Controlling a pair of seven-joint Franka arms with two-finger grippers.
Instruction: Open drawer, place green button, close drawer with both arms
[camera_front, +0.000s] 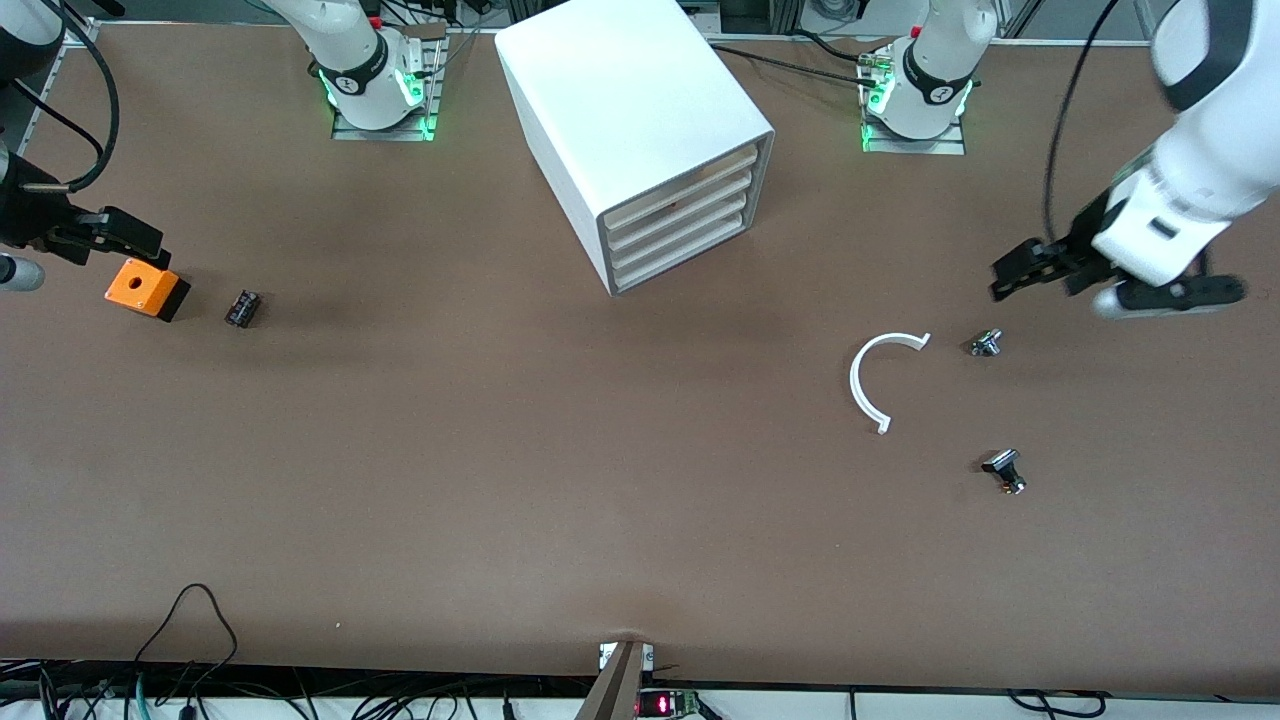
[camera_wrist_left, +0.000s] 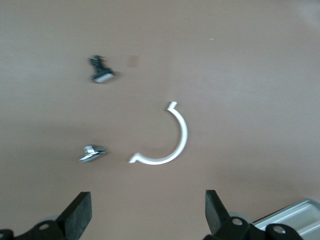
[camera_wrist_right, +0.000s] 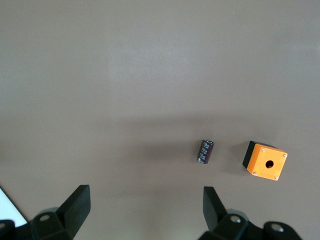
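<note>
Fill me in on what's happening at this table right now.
Nothing is being handled yet. The left gripper hangs open above the table at the left arm's end, near a small silver button, a white curved strip and a black-capped button. The right gripper is open too, beside an orange box and a small black cylinder at the right arm's end. The white cabinet stands between the bases, its lowest drawer shut. No green-capped button is visible.
</note>
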